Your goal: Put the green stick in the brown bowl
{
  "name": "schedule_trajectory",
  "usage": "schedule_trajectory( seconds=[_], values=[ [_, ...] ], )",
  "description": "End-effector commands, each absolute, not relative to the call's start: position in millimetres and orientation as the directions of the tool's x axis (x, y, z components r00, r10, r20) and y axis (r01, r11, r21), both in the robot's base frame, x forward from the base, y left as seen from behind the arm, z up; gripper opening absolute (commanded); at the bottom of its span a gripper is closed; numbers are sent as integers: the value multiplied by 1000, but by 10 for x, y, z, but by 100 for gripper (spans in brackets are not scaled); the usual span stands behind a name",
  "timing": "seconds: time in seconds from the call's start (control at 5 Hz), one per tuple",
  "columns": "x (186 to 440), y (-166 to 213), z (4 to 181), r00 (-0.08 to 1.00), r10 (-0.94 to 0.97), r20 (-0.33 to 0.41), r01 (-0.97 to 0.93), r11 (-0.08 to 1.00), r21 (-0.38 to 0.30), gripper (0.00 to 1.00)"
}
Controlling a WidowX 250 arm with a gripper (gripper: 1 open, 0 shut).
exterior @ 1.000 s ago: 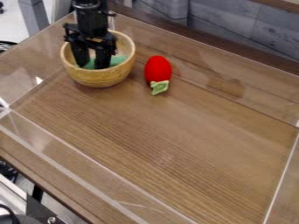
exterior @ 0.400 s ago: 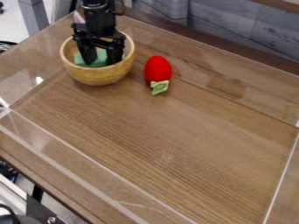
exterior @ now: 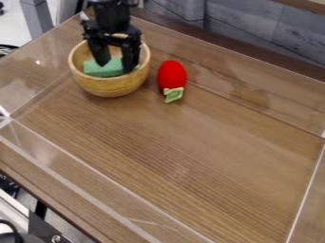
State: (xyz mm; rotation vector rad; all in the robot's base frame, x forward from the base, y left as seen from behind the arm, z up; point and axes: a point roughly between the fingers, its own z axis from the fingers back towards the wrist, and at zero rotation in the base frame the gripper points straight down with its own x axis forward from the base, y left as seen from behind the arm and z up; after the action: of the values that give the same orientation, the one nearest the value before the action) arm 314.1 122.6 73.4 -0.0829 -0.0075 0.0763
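Observation:
The green stick (exterior: 105, 68) lies inside the brown bowl (exterior: 89, 85) at the table's back left. My black gripper (exterior: 110, 58) hangs just above the bowl, pointing down, open, its two fingers (exterior: 91, 52) spread on either side of the stick and apart from it. Part of the stick is hidden behind the fingers.
A red strawberry toy (exterior: 170, 78) with a green leaf lies just right of the bowl. A clear plastic wall (exterior: 26, 90) rings the wooden table (exterior: 191, 152), which stretches bare to the front and right.
The gripper has opened, let go of the green stick in the bowl, and risen slightly toward the right.

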Motion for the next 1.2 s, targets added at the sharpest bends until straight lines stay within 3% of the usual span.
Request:
schedule_trajectory(
  seconds=[0.0, 0.4, 0.8, 1.0],
  values=[
    [3291, 1135, 1158, 993, 36, 114, -28, 997, -71, 100],
    [3352, 675, 1601, 984, 35, 174, -20, 996, -85, 100],
    [3591, 516, 1506, 986, -7, 164, 21, 996, -87, 100],
    [3610, 592, 1556, 988, -37, 151, 50, 995, -85, 0]
  ],
)
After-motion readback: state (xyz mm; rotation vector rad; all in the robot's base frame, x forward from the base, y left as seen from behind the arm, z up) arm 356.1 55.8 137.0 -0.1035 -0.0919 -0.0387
